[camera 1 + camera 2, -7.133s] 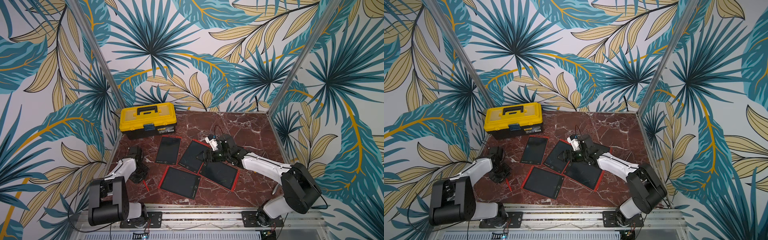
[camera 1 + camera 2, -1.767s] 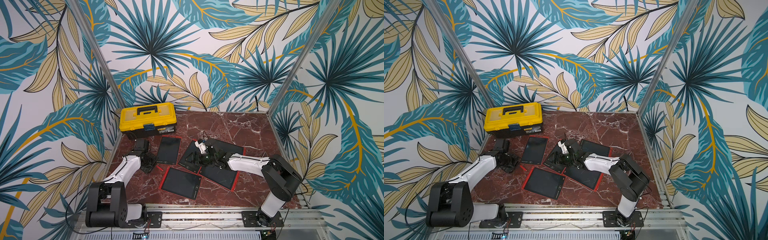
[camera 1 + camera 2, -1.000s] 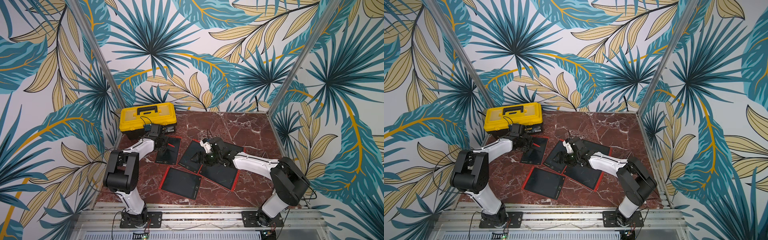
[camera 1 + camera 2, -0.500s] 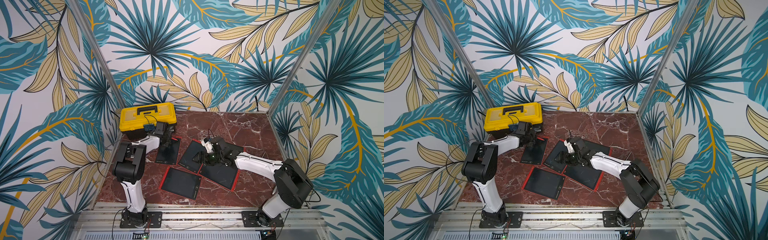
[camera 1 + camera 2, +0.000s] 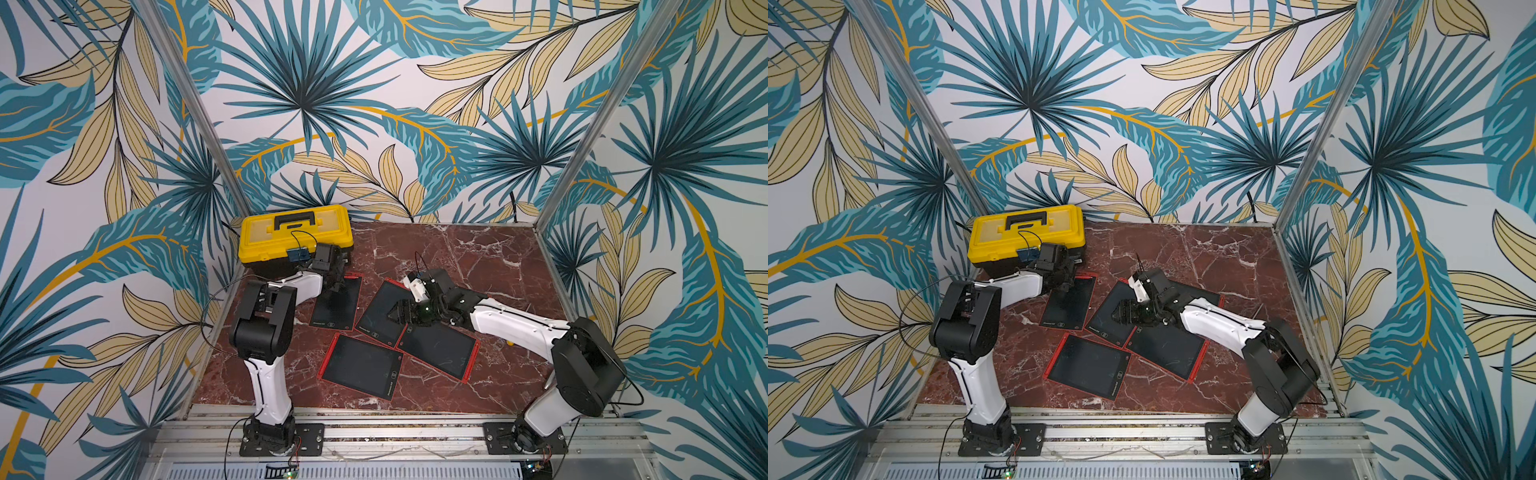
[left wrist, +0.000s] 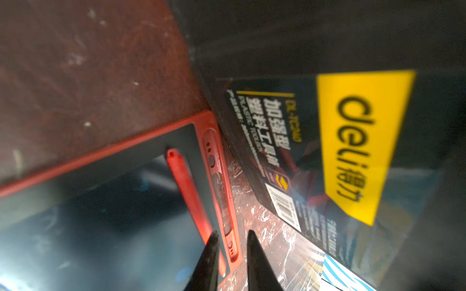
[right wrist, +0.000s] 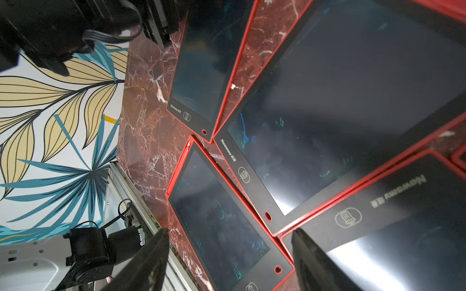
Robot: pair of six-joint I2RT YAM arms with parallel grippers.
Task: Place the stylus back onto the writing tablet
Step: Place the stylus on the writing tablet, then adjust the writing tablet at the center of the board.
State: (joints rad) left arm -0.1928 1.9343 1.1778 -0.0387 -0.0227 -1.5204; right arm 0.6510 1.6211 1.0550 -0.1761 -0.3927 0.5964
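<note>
Marble desk [image 5: 478, 257] carries yellow toolbox [image 5: 291, 232]; writing tablet [image 5: 338, 307] lies just beside it. Right tool [image 7: 229, 234], well apart from toolbox, spread empty, judged idle. Left tool [image 6: 232, 235] slightly parted, letting go: stylus [image 6: 187, 186] lies loose on tablet's toolbox-side edge, beside slot [image 6: 219, 181].

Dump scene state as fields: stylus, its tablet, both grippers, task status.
stylus: red, lying flat on the tablet face, beside the slot, not in it
tablet: red-rimmed, on the table right next to the toolbox
left gripper: jaws slightly apart over the tablet edge, nothing clamped; one fingertip overlaps the stylus end
right gripper: wide open, empty, above the other tablets
task status: stylus looks released on the tablet
</note>
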